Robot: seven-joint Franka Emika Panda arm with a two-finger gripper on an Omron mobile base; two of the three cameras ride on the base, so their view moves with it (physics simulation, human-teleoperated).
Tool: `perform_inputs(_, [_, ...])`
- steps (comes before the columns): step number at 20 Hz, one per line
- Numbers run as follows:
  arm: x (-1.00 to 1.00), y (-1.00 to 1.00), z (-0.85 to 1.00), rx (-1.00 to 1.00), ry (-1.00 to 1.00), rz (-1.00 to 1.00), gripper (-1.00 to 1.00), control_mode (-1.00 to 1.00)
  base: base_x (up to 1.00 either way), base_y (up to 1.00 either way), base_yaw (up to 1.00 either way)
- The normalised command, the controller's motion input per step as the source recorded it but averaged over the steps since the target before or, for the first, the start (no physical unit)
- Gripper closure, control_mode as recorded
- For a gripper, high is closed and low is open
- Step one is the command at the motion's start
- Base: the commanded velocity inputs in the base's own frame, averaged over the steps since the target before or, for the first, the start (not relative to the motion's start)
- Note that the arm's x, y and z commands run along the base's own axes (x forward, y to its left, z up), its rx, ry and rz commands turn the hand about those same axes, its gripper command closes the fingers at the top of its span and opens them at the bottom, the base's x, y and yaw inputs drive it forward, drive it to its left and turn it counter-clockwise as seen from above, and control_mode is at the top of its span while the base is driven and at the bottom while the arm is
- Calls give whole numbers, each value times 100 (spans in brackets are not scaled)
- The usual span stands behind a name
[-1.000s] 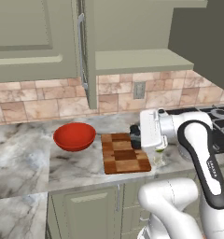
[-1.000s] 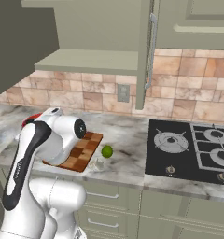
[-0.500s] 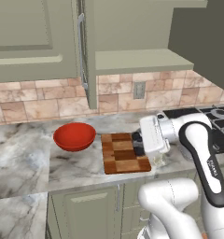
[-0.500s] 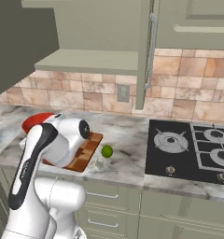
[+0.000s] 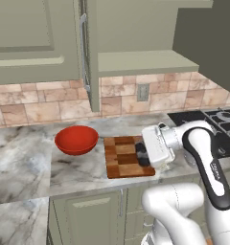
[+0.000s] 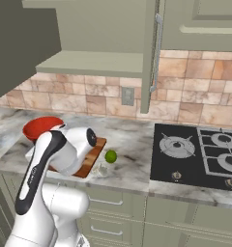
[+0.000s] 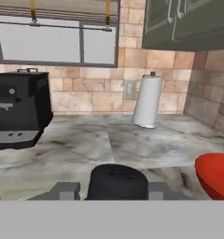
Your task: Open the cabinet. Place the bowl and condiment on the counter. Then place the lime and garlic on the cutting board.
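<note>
Since a second ago the gripper (image 7: pixel 113 189) has moved toward the front over the cutting board (image 5: pixel 122 157), its half-open jaws clamped around the black bottle (image 7: pixel 118 181). Red bowl (image 5: pixel 76 139) sits on the counter (image 5: pixel 26 158), lime (image 6: pixel 110 156) just right of the board.

You're looking at the desk (image 5: pixel 26 162), grey-white marble with dark grey veins. The red bowl (image 5: pixel 76 139) sits on it, just left of the chequered cutting board (image 5: pixel 122 158) and apart from it. The arm lies low across the board's right end, and its tool (image 5: pixel 142 154) sits over that edge with something small and dark between its fingers; you can't tell what it is here. Above, the cabinet (image 5: pixel 131 36) stands open, with its silver bar handle (image 5: pixel 83 52) edge-on and the shelf (image 5: pixel 144 62) bare.
</note>
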Motion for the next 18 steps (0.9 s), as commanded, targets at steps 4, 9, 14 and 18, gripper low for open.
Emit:
perform_inputs(4, [2, 18, -47, 1, -2, 3, 100, -100, 0, 0, 0])
perform_inputs(9, [8, 23, -39, 7, -4, 3, 100, -100, 0, 0, 0])
perform_inputs(14, [9, 27, -31, 12, -5, 0, 100, -100, 0, 0, 0])
perform_inputs(18, [2, 30, -31, 10, -5, 0, 100, -100, 0, 0, 0])
